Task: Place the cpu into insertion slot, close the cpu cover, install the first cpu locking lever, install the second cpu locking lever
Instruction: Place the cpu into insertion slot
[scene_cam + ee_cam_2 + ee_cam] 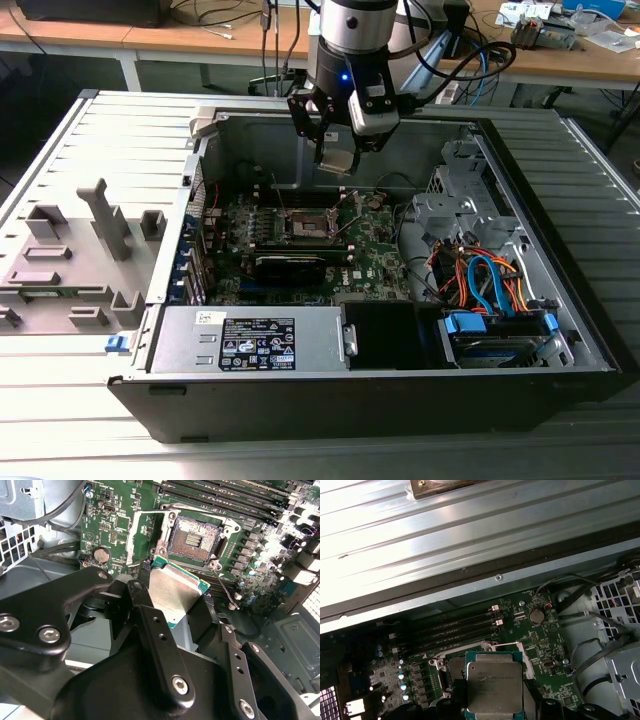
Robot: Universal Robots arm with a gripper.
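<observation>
My gripper (336, 150) hangs over the open computer case, shut on the cpu (175, 592), a flat square chip with a silvery top and green rim. In both wrist views the cpu (494, 685) sits between the black fingers (150, 625). The insertion slot (192, 537) lies bare on the green board below and ahead of the chip, apart from it, its pin field showing. The cpu cover (136, 535), a thin silver frame, is swung open beside the slot. In the exterior view the insertion slot (305, 224) is below the gripper, toward the case's middle.
Memory slots (455, 627) run along one side of the socket. A long black card (290, 266) lies just in front of it. The case's wall (260, 140) rises behind the gripper. The power supply (250, 340), the drive cage (500, 335) and coloured cables (480, 275) fill the near side.
</observation>
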